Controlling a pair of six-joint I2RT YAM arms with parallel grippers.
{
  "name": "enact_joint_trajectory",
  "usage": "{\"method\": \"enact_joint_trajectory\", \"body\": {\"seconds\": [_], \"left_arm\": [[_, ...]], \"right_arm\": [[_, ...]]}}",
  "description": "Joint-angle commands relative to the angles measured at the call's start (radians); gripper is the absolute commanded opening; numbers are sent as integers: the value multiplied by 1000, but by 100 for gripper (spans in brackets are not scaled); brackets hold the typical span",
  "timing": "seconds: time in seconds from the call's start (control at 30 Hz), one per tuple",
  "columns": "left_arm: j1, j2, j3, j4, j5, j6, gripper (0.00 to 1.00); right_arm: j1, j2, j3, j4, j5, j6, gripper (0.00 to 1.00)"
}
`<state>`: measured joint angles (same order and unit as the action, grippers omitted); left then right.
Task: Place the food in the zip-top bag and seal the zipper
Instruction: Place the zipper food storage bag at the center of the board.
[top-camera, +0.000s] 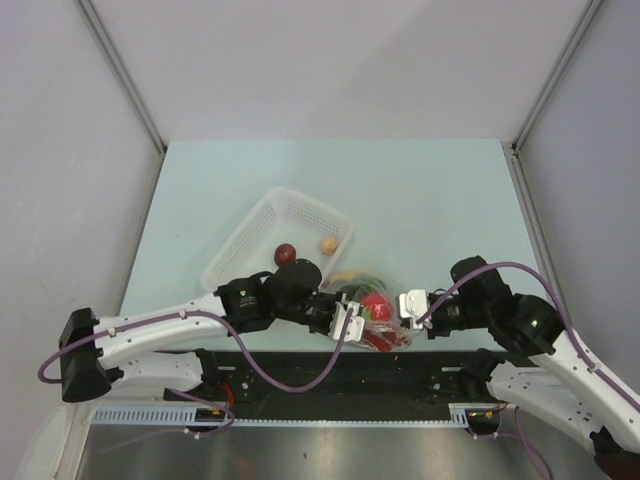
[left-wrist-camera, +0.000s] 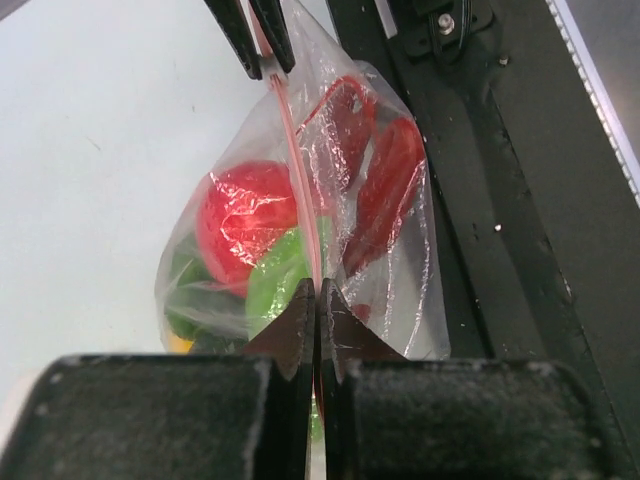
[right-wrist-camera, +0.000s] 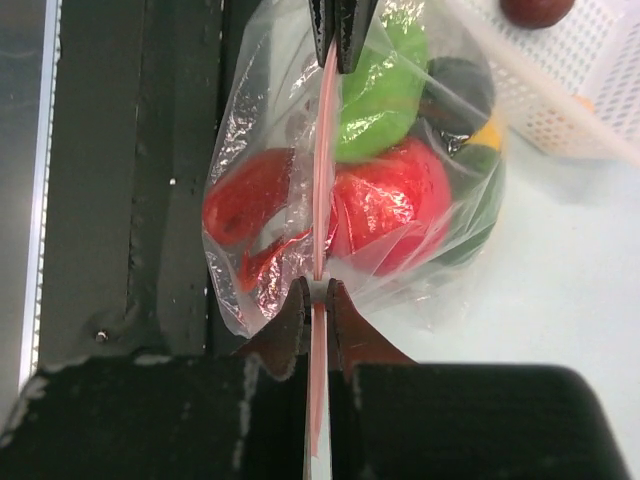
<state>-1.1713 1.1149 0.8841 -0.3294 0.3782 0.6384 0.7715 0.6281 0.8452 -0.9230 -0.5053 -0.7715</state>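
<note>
Take the white mesh plastic basket (top-camera: 300, 215) as your reference. The clear, crinkly zip-top bag (top-camera: 378, 322) sits just off its near corner, toward the arm bases, at the near edge of the pale surface (top-camera: 430, 200). Your left pincer (left-wrist-camera: 315, 295) is pinched together on the bag's thin pink zipper strip (left-wrist-camera: 298, 190) at the end closer to the basket. Your right pincer (right-wrist-camera: 315, 290) is clamped on the same strip at the end farther from the basket, so the strip runs straight and taut between them. You cannot tell from these views whether the strip is pressed shut along its length. Through the plastic you can see a round red toy tomato (left-wrist-camera: 245, 215), a red toy lobster (left-wrist-camera: 385, 190), a bright green toy pepper (left-wrist-camera: 275, 280), a darker green piece (left-wrist-camera: 185, 290) and a small yellow piece (left-wrist-camera: 180, 343). Inside the basket lie a dark round toy plum (top-camera: 285, 254) and a small beige toy mushroom (top-camera: 329, 244), apart from each other and outside the bag.
</note>
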Motion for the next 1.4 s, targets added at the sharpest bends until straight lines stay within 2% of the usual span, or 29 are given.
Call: {"method": "enact_joint_trajectory", "body": {"seconds": [0.0,0.4,0.63,0.73,0.97,1.2,1.37], "left_arm": [[-1,16,-40,39,-8,58,0],[10,100,-140,199,-56,113,0],[79,187,-129,250,-53,153,0],[110,204,-109,237,-29,170,0],[130,197,-135,221,-21,188,0],[140,178,-160,211,-21,184,0],[140,177,-148,205,-16,178,0]], "right_arm": [[2,10,-38,-33,47,-61,0],[-3,-5,-115,-47,111,-97,0],[-15,42,-163,3,159,-127,0],[-50,48,-172,4,160,-156,0],[-221,62,-193,-14,117,-281,0],[-288,70,-196,-63,105,-356,0],[-293,59,-186,-76,85,-361,0]]}}
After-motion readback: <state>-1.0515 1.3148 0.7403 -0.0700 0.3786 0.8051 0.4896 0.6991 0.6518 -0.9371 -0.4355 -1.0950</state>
